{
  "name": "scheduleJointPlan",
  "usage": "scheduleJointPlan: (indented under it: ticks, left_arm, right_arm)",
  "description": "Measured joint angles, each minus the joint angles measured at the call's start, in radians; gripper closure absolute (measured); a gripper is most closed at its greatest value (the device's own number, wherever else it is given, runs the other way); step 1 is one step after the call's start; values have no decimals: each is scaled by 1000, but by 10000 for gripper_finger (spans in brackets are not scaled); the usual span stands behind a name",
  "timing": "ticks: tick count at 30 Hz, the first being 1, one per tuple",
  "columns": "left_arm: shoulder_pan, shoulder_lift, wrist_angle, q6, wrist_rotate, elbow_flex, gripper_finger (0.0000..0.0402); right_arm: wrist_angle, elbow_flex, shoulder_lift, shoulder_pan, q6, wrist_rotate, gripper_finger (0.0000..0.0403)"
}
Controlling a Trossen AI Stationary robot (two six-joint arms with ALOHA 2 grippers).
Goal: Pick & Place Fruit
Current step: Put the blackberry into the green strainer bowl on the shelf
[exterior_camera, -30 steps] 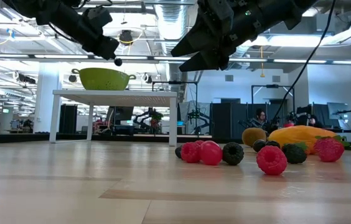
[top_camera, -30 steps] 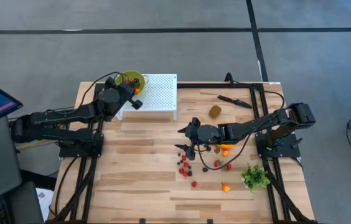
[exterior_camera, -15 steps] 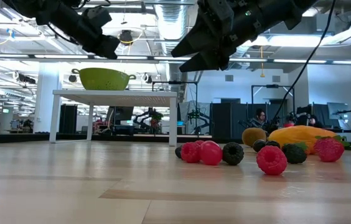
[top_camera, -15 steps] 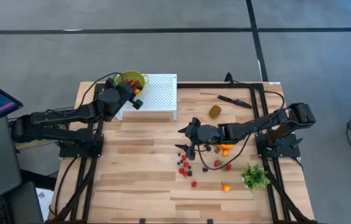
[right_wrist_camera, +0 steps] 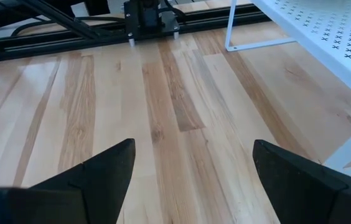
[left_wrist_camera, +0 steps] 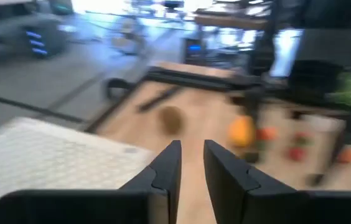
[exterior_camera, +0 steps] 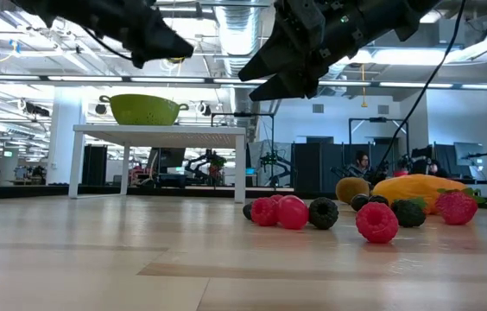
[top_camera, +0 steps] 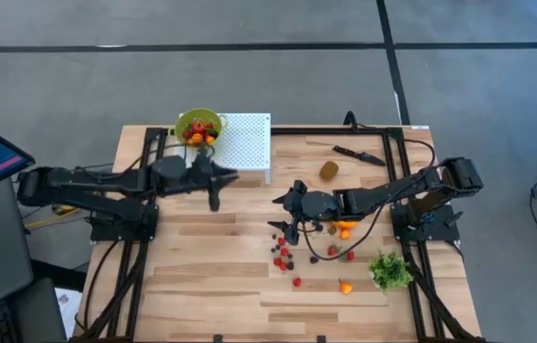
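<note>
R gripper (top_camera: pixel 288 225): fingers spread wide, empty, hovering above the berries (top_camera: pixel 284 255), which sit at its 6 o'clock in the high view. L gripper (top_camera: pixel 215 198): fingers close together with a narrow gap, nothing between them, above bare table (top_camera: pixel 211 286) just off the white rack (top_camera: pixel 245 143) at its 12 o'clock.

Fruit locs: berries scattered center-right of table; elongated orange fruit (top_camera: pixel 346 228) at 3 o'clock of R gripper; kiwi-like oval (top_camera: pixel 329 170) at its 1 o'clock, near the black knife (top_camera: pixel 359 153). Some fruit already in the green colander (top_camera: pixel 198 127) on the rack's corner.

Handling, est.:
- Berries: light, bumpy, prob. soft; pinch across the middle, min. force, or they may crush or roll.
- Orange fruit: smooth, prob. slippery; grip across the narrow axis.
- Kiwi: matte oval, firmer; grip across the short axis.

Mat'ls: wood-plank tabletop, perforated white rack, leafy green bunch (top_camera: pixel 390 271) at 4 o'clock.
</note>
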Motion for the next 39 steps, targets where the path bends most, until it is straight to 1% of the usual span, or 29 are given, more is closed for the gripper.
scheduleJointPlan:
  ticks: [3,6,10,15,19,24,27,29,37,39]
  left_arm:
    - [-66,17,8,-46,57,2,345]
    - [-144,61,17,-51,69,1,349]
    - [-233,166,58,-51,74,1,357]
    - [-302,314,129,-40,73,1,367]
    - [-323,402,201,-38,73,1,374]
    - [-325,452,242,-36,70,0,382]
    - [-318,452,246,-36,69,0,386]
    - [-314,450,254,-36,69,0,388]
    - [-313,443,260,-36,67,0,390]
    - [-313,443,258,-36,67,0,390]
  right_arm:
    - [-1,0,0,13,-7,1,84]
    - [-4,0,0,27,-26,1,84]
    - [-4,0,0,36,-27,1,84]
    - [-8,0,0,45,-27,1,84]
    - [-47,0,0,59,-12,3,84]
    - [-195,0,0,97,112,16,87]
    - [-300,0,0,134,212,43,94]
    - [-336,0,0,161,275,49,100]
    - [-365,0,0,261,409,59,111]
    - [-363,1,9,276,444,78,112]
